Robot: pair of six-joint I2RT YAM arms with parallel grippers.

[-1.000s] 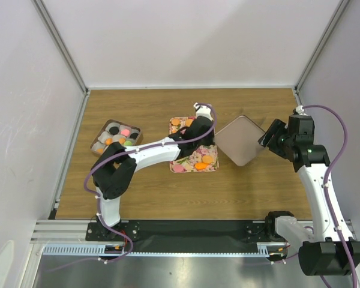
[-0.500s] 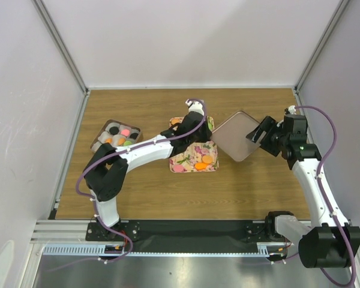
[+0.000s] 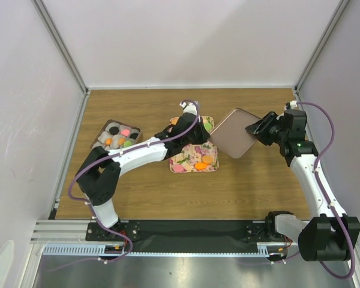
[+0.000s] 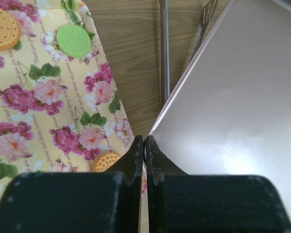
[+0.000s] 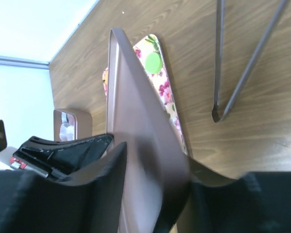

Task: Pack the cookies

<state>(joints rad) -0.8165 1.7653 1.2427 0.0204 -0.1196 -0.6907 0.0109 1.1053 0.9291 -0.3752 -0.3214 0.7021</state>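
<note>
No writing or brand can be read anywhere. The green cookie (image 4: 73, 41) carries a stamped pattern that is too fine to make out.

A second ago the grey-brown metal lid (image 3: 234, 133) sat further toward the right edge of the table (image 3: 150, 192). It now sits closer to the middle and slightly toward the far edge. It is tilted, and its left corner reaches the right side of the floral tray (image 3: 192, 157). The right gripper (image 3: 256, 128) has followed it inward and is closing both fingers on the lid's right rim. The left gripper has barely moved, and the tray's near half is still largely uncovered.

The left gripper (image 4: 144, 145) is pressed fully together and holds the lid's left corner. Its tips sit over the tray's right edge, right at the lid's corner.

The cookies (image 3: 207, 159) lie in two places. Several orange, pink and green ones are loose on the floral tray in the middle of the table, and the tray lies under and just left of the left gripper. One orange cookie (image 4: 106, 160) shows beside that gripper's fingers, while the green one lies further off toward the tray's far corner. The rest sit in white paper cups (image 3: 114, 139) inside a brown box (image 3: 98, 134) near the left edge, well apart from both grippers.
</note>
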